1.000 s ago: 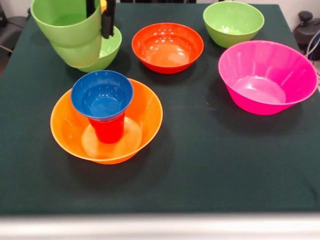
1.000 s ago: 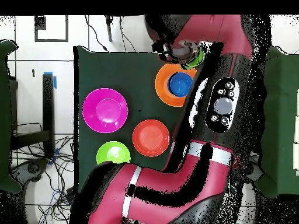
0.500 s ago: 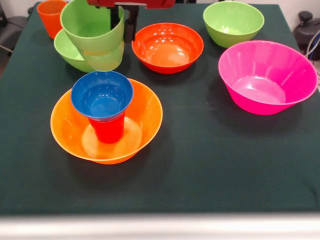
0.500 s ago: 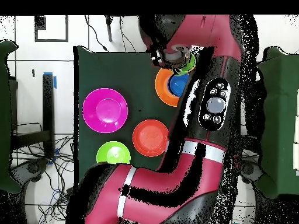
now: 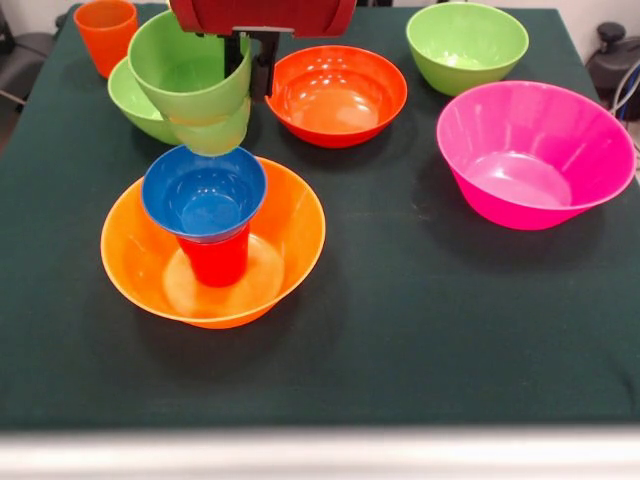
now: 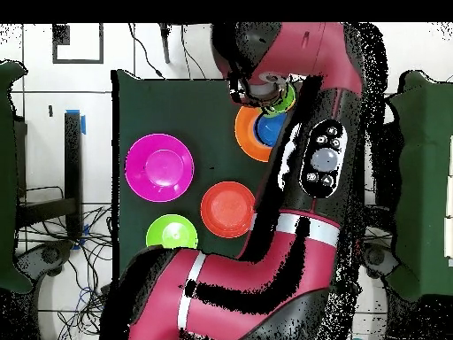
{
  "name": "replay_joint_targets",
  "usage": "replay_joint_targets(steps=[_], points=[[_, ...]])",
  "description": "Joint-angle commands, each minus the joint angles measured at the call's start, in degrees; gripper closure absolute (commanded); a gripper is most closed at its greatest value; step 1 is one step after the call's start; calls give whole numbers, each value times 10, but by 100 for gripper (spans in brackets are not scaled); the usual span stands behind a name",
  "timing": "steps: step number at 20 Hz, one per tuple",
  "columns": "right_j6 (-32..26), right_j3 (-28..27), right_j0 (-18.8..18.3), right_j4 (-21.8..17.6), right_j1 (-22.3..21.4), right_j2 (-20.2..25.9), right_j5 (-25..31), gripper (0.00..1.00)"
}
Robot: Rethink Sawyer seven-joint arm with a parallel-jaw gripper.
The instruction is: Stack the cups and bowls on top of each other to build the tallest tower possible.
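My gripper [image 5: 250, 62] is clamped on the rim of two nested light green cups [image 5: 195, 85], glossy and tilted, hanging just above the small blue bowl [image 5: 204, 190]. That bowl sits on an upright red cup [image 5: 217, 260] standing in the big orange bowl [image 5: 290, 245], near the table's [image 5: 420, 330] front left.

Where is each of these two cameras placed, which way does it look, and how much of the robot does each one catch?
Front view: sits across the table, looking over the bowls toward the robot; only the gripper shows, holding light green cups above the blue bowl.
Overhead view: looks straight down; the red arm covers much of the table.
Both show the pink bowl and orange bowl.
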Motion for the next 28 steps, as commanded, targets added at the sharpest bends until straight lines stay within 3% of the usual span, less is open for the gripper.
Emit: replay_joint_targets(steps=[1, 12, 14, 17, 28], points=[[29, 82, 1, -4, 8, 53, -55, 100], [28, 82, -1, -5, 19, 53, -77, 100], [29, 102, 1, -6, 7, 49, -82, 100], [34, 71, 1, -7, 26, 48, -67, 100], [41, 55, -3, -8, 44, 49, -77, 100]])
